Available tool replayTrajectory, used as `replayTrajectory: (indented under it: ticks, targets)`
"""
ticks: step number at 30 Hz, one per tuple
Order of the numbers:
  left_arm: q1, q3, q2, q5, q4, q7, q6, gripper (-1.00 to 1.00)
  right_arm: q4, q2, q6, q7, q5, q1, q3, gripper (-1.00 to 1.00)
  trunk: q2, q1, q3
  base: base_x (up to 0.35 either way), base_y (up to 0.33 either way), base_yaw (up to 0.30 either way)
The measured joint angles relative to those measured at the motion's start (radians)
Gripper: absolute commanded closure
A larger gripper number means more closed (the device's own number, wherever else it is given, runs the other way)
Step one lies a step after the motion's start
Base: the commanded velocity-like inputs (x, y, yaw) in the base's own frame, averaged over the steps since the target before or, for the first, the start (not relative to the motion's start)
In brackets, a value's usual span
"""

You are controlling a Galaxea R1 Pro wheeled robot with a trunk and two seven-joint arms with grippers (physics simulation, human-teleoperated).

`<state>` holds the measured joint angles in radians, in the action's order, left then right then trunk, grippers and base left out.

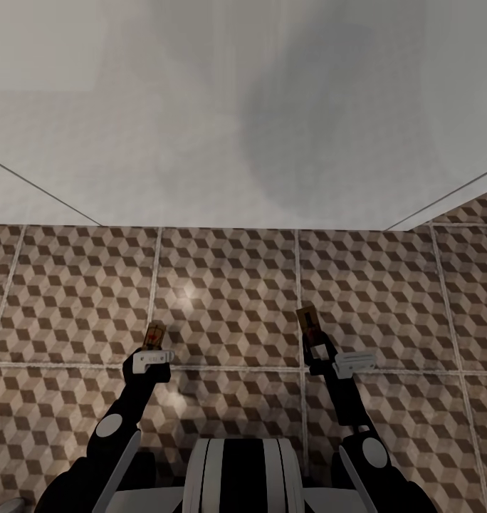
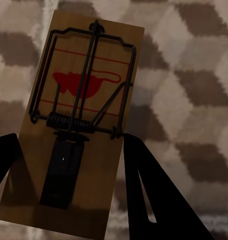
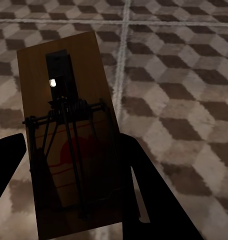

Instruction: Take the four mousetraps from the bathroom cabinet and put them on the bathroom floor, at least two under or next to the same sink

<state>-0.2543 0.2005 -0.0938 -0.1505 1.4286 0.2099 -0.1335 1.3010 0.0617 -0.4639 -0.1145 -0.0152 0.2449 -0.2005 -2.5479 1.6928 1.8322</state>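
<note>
As seen from the head: left gripper [image 1: 155,347] and right gripper [image 1: 316,340] each clamped on a mousetrap, long axes pointing forward over the bathroom floor [image 1: 229,285]. Left wrist: left mousetrap [image 2: 79,120] pinched lengthwise between fingers. Right wrist: right mousetrap [image 3: 69,135] likewise, above tiles.

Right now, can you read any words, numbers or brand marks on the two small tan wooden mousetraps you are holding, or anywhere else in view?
None readable.
Tan wooden mousetrap in the left hand: red mouse silhouette and thin red lines, no letters.
Tan wooden mousetrap in the right hand: faint red mark under the wire, too dark to make out.
Cube-patterned floor tiles: no text.
</note>
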Motion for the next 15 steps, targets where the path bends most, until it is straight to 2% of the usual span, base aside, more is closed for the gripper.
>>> replayTrajectory:
  ticks: [15]
  targets:
    - [0.0,0.0,0.0,0.0,0.019,0.001,0.0,1.0,0.001,0.001,0.0,0.0,0.0,0.0,0.0,1.0,0.0,0.0,0.0,0.0,0.0,0.0]
